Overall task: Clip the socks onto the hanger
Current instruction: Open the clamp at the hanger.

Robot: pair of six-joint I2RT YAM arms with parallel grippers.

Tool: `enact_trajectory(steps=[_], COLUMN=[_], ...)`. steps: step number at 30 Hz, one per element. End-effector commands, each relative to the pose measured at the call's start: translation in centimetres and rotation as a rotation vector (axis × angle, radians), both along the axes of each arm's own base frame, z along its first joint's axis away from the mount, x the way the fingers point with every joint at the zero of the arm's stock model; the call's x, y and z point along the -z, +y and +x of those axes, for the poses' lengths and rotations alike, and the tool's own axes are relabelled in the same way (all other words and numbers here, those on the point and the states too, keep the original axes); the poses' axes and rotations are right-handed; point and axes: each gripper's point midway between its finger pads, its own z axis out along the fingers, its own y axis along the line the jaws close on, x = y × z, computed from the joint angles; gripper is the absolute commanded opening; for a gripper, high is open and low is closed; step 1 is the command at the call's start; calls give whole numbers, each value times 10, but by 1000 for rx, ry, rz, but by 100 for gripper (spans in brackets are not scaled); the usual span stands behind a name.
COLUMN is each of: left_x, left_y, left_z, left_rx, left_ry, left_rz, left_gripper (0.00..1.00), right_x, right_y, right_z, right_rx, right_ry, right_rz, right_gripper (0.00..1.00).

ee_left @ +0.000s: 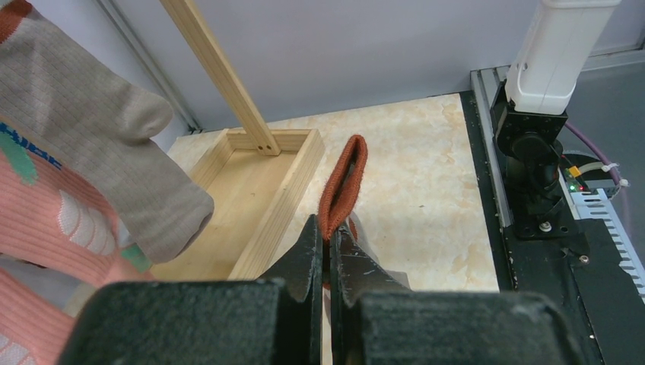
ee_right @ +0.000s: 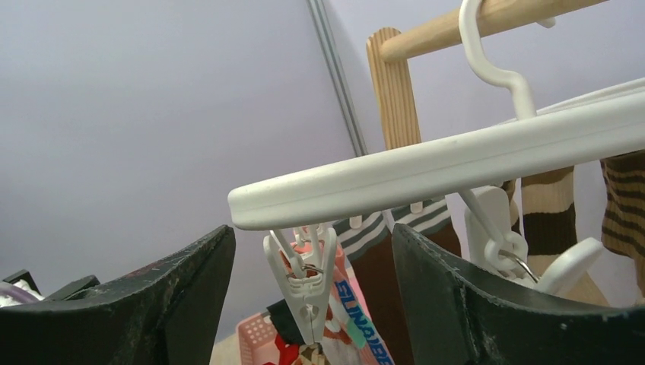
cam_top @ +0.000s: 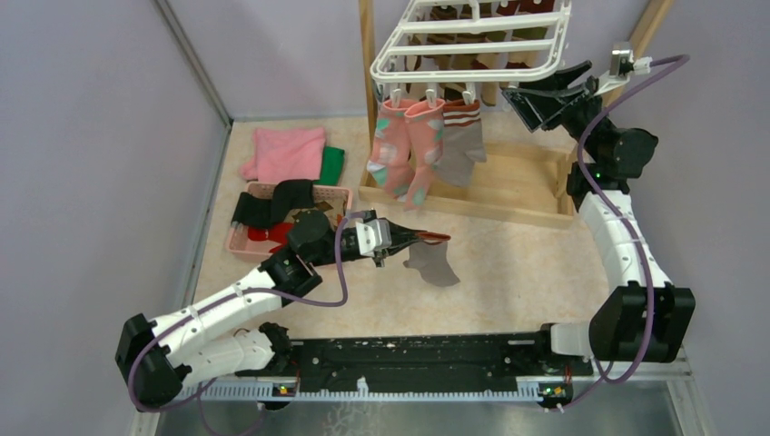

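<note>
The white hanger (cam_top: 472, 36) hangs from a wooden frame at the back. Two pink socks (cam_top: 407, 150) and a grey sock with a striped cuff (cam_top: 461, 141) are clipped along its front edge. My left gripper (cam_top: 427, 238) is shut on the brown-red cuff (ee_left: 344, 179) of another grey sock (cam_top: 438, 263), which dangles over the table. My right gripper (cam_top: 536, 100) is open at the hanger's front right corner. In the right wrist view an empty white clip (ee_right: 308, 293) hangs under the hanger rim (ee_right: 426, 171), between the open fingers (ee_right: 190, 281) and touching neither.
A pink basket (cam_top: 238, 243) at the left holds dark socks (cam_top: 272, 202). Behind it lie a folded pink cloth (cam_top: 286, 153) and a green cloth (cam_top: 332, 163). The wooden frame's base tray (cam_top: 513, 186) sits under the hanger. Brown-and-cream striped socks (ee_right: 548, 213) hang further back.
</note>
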Motion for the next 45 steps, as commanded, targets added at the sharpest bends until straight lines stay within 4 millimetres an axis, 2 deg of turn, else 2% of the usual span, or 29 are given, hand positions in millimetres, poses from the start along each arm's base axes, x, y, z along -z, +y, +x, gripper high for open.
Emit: enact_trajectory(steps=[1,7,10,12,14,18,23,29,35,40,43,45], left_x=[-16,-15,-16,-17,-19,-21,-40,-72,-95,-120,-125,-129], left_y=[-2,-3,-3,-3,-3,-3,-8,-34,-56,-57,-57,-59], left_z=[-3,-2,-2,-2,-2,-2,4,21,51,77,100,109], left_rx=[26,26,25,26,27,24,14,34,25,49,66,84], left_ry=[-36,-34,-37,-40,-40,-35,-29,45,125,230,300,313], left_rz=[-52,-51,-54,-56,-60,-71,-126,-169,-209,-271,-294,-299], left_gripper=[0,0,0,0,0,0,0,0,0,0,0,0], right_x=[-23,-22,-22,-23,-24,-26,-26,-28,-28,-28,-26,-25], right_y=[0,0,1,0,1,1,2,3,3,4,4,4], right_z=[-11,-10,-10,-10,-12,-15,-18,-25,-27,-32,-33,-33], right_rx=[-10,-20,-24,-27,-35,-42,-49,-76,-86,-99,-104,-106], right_ry=[-93,-92,-93,-95,-100,-115,-122,-134,-104,-91,-85,-82], right_rz=[-6,-4,-6,-6,-3,-2,2,9,26,31,31,31], right_gripper=[74,67,61,53,39,23,14,0,0,0,0,0])
